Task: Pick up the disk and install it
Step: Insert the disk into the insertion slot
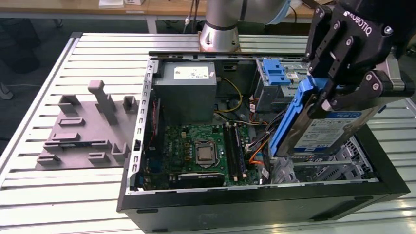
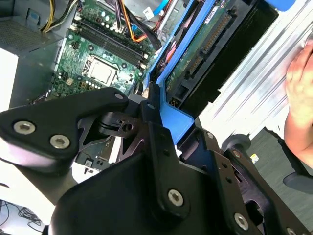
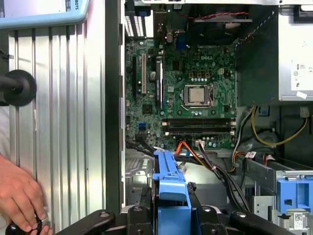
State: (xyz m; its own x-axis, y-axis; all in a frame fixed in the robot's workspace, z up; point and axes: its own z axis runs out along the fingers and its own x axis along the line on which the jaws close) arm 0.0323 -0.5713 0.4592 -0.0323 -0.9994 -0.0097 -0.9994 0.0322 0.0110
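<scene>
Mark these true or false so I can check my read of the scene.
1. The gripper is shut on the disk. True.
2. The disk lies flat in its bay. False: it is held tilted, on edge, over the case.
3. The case is open, with the motherboard showing. True.
4. The grey fixture sits inside the case. False: it lies on the table, beside the case at the exterior view's left.
5. A hand is over the table beside the case. True, in the first wrist view.
</scene>
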